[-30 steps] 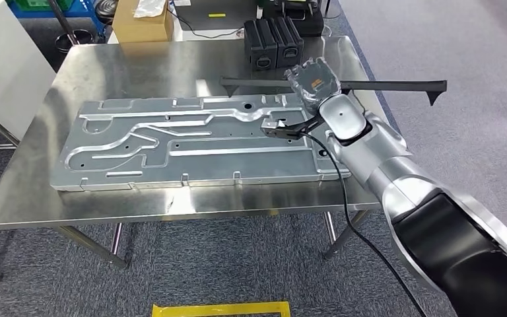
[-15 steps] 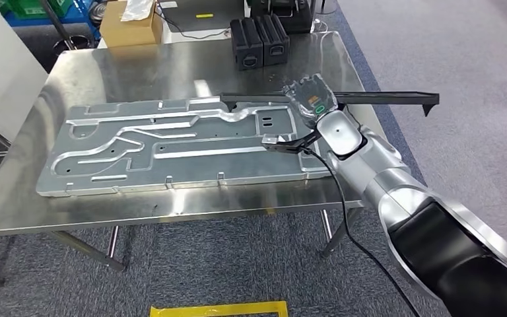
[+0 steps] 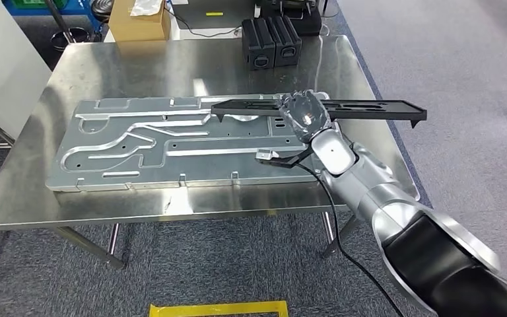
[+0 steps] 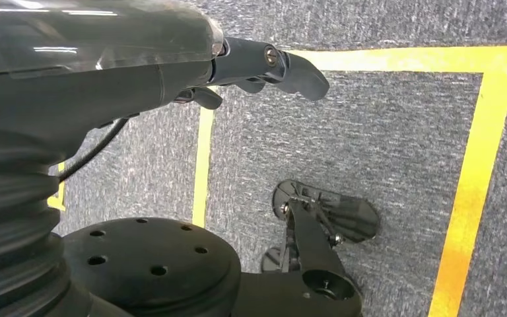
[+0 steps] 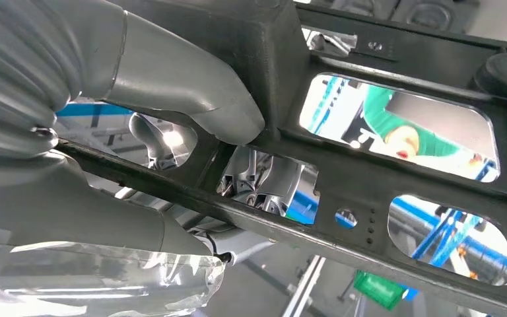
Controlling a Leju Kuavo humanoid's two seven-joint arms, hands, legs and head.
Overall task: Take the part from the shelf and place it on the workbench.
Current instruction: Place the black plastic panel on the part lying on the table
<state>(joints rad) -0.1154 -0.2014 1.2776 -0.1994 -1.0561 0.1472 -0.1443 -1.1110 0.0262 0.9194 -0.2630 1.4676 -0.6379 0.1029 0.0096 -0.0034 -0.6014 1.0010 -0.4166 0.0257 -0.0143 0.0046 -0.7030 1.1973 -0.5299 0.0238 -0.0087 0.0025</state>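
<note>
So your right hand (image 3: 305, 113) has its fingers (image 5: 171, 86) wrapped around the long black plastic frame rail with the cut-out windows (image 3: 363, 107), gripping it near the middle. Compared with a second ago the rail has come toward you and swung so its near-left end now hangs over the big stamped silver aluminium panel (image 3: 138, 148) instead of sitting beyond the panel's far edge. The other end sticks out well past the right edge of the stainless steel bench (image 3: 105, 66).

What that means: the carry is basically done and you're in the lowering phase. The rail looks like it's hovering just above the panel, not resting yet, though I can't tell the gap for sure from up top.

Heads up on two things. The overhang is big, so if you let go with the rail this far right of the panel it could tip off the bench edge. Also the thin black cable (image 3: 333, 198) dangling beside the panel's right end could snag.

Your left hand (image 4: 264, 66) is hanging down by the grey carpet floor with yellow tape lines (image 4: 475, 172), fingers loosely apart, holding nothing.
</note>
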